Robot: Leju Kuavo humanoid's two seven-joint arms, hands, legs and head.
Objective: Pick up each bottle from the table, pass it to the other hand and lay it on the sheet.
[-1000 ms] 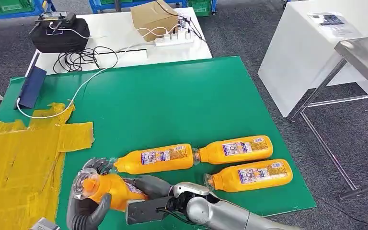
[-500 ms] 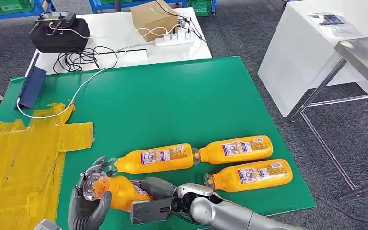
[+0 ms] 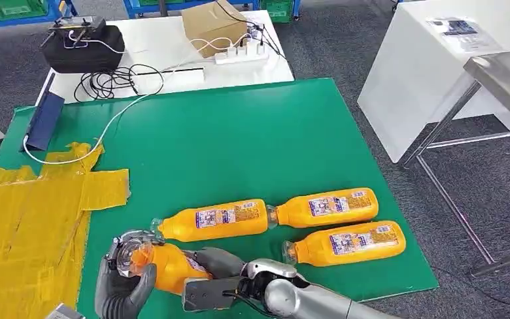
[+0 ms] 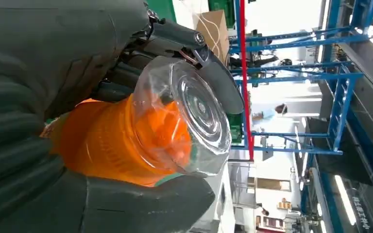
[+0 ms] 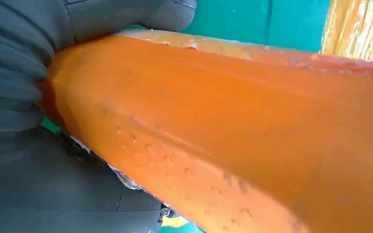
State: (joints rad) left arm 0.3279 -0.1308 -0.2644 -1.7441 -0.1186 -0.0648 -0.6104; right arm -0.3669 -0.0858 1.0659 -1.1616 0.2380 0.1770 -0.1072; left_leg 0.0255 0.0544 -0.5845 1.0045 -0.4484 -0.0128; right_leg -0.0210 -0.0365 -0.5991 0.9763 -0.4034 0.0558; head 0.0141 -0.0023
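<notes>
I'm mid-handover: the bottle (image 3: 163, 264) is held tilted above the worktop's (image 3: 239, 139) near edge, long axis running L–R, cap end toward the left hand (image 3: 123, 286), whose fingers (image 4: 126, 204) are wrapping the neck. The right hand (image 3: 216, 279) is gripping the body w/ fingers closed round it. The sheet (image 3: 26, 226) is lying further left, so I'm judging the left hand nearer. Three spare bottles (image 3: 335, 226) are lying just beyond, not blocking that path.
</notes>
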